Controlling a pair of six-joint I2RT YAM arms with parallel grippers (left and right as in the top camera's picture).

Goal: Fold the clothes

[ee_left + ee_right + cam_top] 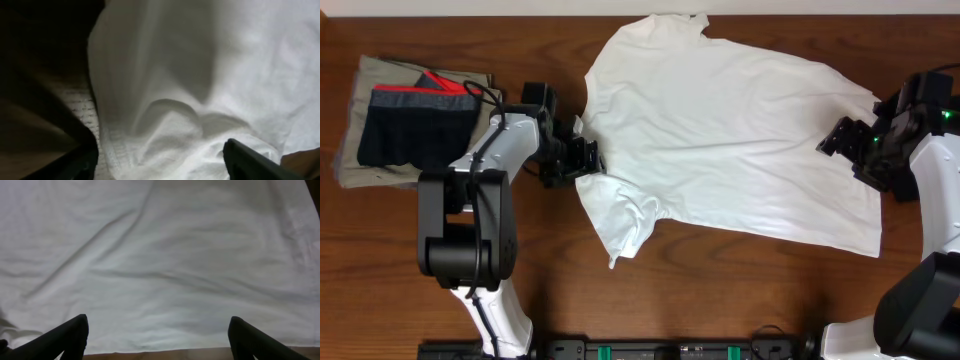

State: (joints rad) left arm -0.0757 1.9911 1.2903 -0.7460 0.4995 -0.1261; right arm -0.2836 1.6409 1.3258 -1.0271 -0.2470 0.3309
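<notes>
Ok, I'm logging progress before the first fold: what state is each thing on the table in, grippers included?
white T-shirt: spread out, unfolded, wrinkled
left gripper: open, at the shirt's edge by the sleeve, bunched cloth between its fingers
right gripper: open, over the shirt's opposite edge
black shorts: folded, lying on the khaki pieces
khaki pieces: folded, beneath the shorts

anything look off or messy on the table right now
Nothing is spilled or damaged. The white T-shirt lies spread out but askew on the table, with one sleeve reaching the far edge. The sleeve near the left gripper is rumpled and sticks out at an angle instead of lying smooth.
</notes>
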